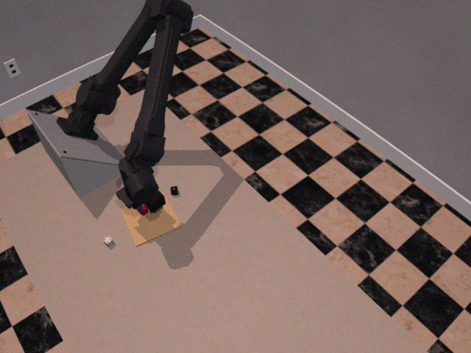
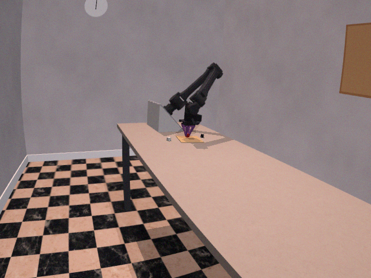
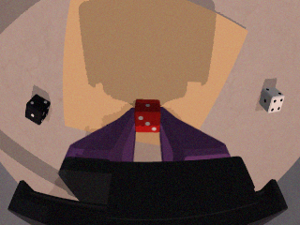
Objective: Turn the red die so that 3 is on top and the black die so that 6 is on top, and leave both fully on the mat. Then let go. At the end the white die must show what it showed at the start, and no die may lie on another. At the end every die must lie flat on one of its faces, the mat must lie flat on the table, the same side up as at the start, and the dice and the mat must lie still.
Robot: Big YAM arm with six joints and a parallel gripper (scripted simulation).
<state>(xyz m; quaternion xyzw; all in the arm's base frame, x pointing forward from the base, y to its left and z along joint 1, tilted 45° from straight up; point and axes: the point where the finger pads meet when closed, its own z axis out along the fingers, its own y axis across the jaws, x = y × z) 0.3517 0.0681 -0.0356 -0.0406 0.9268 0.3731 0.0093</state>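
My gripper (image 3: 147, 113) (image 2: 188, 135) points down with its purple fingers shut on the red die (image 3: 147, 120) (image 1: 144, 209). In the wrist view the die's brighter face, towards the palm, shows 3, and its darker face shows 1. The die is at or just above the orange mat (image 1: 167, 223) (image 2: 196, 141) (image 3: 225, 47), near the edge closest to the arm's base; contact is unclear. The black die (image 1: 174, 190) (image 2: 202, 135) (image 3: 37, 109) lies on the table beside the mat; I cannot tell its top number surely. The white die (image 1: 108, 240) (image 2: 168, 139) (image 3: 272, 99) lies off the mat's opposite side, apparently with 4 up.
The grey wedge-shaped base (image 1: 91, 174) (image 2: 154, 116) stands on the table (image 1: 228, 288) (image 2: 239, 179) behind the mat. The arm's shadow falls across the mat and the table. The table's long edge runs along the white die's side in the exterior view.
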